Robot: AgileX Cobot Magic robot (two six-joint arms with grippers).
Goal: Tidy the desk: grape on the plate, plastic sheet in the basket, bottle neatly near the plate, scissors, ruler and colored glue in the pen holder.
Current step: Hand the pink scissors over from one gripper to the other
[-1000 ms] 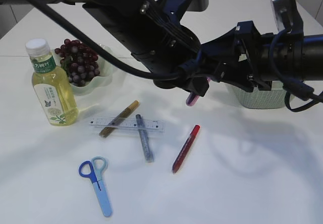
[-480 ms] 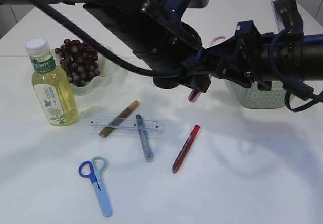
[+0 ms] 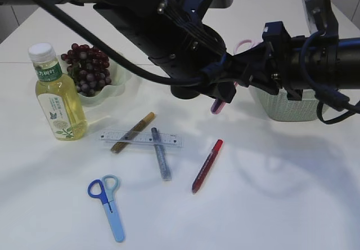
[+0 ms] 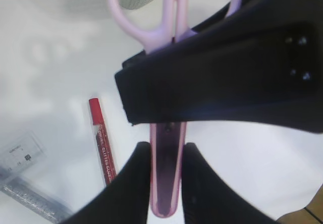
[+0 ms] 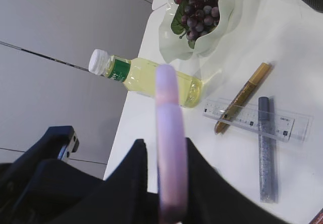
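Both arms are meeting mid-frame above the counter [image 3: 270,205], over a pair of pink scissors [image 3: 218,105]. The left gripper [image 4: 164,183] is grasping the pink scissors by the blade end; in the left wrist view the jaws are pressing both sides of the blade near the bottom centre. The right gripper [image 5: 164,183] is sitting around the upper part of the blade just below the pink handle loops, jaws just beside it on each side, looking clenched on it, though contact is not fully clear. In the exterior view the pink handles are showing near the upper centre right, in front of the pale green basket [image 3: 287,106] at right.

The grapes [image 3: 87,70] are lying on the light green plate [image 3: 115,86] at upper left. The bottle [image 3: 56,95] of yellow liquid is standing upright just left of the plate. The clear ruler [image 3: 140,138] is lying flat at centre left, with a gold glue pen [image 3: 133,132] crossing under it and a grey glitter glue pen [image 3: 161,154] crossing its right part. A red glue pen [image 3: 207,166] is lying apart to the right of them. Blue scissors [image 3: 108,204] are lying at lower left, well apart from the ruler.
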